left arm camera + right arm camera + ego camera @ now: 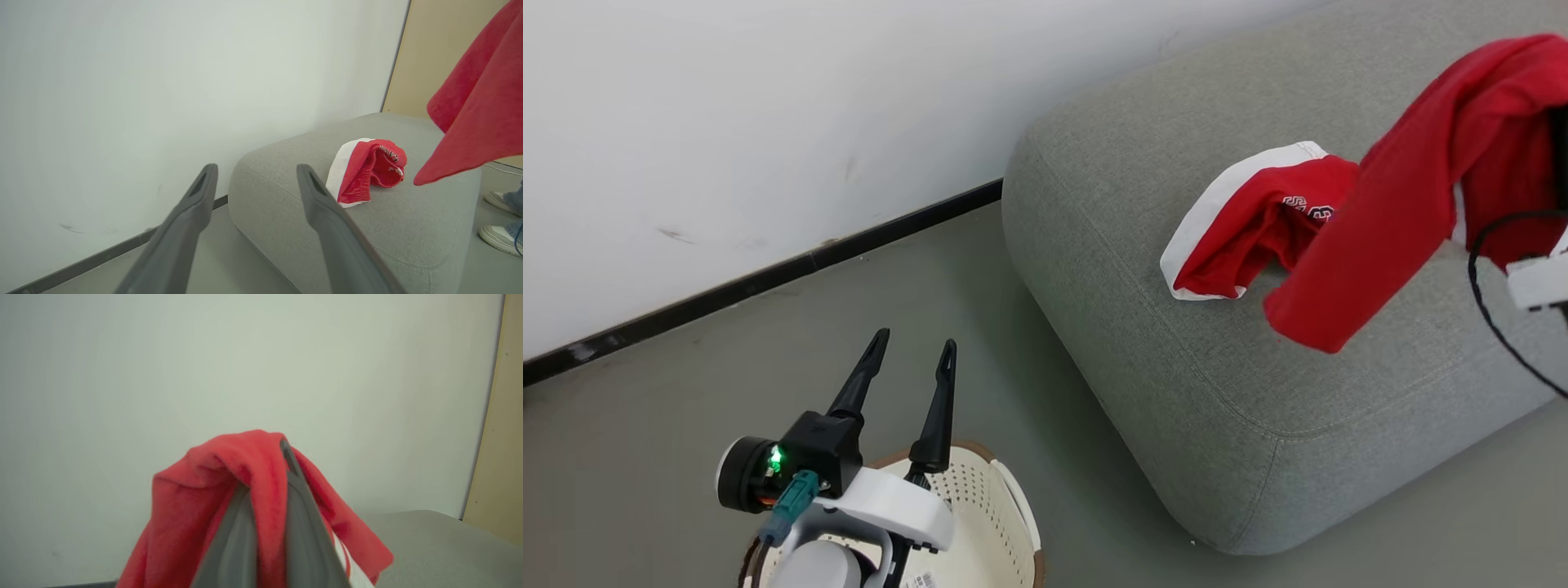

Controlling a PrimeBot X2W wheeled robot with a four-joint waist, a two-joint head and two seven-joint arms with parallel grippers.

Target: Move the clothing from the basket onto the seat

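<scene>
My right gripper [266, 467] is shut on a plain red garment [204, 506], which drapes over its fingers. That garment [1405, 212] hangs in the air above the right part of the grey seat [1176, 384], its lower end just off the cushion. A second red garment with a broad white band and lettering [1250, 224] lies crumpled on the seat's top. Farther left, my left gripper [914, 341] is open and holds nothing, raised above the cream basket [1005, 506]. The left wrist view shows the banded garment [367, 169], the hanging garment [478, 114], the seat [408, 228] and my left gripper [256, 171].
A white wall with a black baseboard [768, 278] runs behind the seat, and grey floor [686, 392] lies between them. A black cable [1490, 310] loops by my right arm. A person's shoes [500, 237] stand on the floor beside the seat, near a beige panel [441, 53].
</scene>
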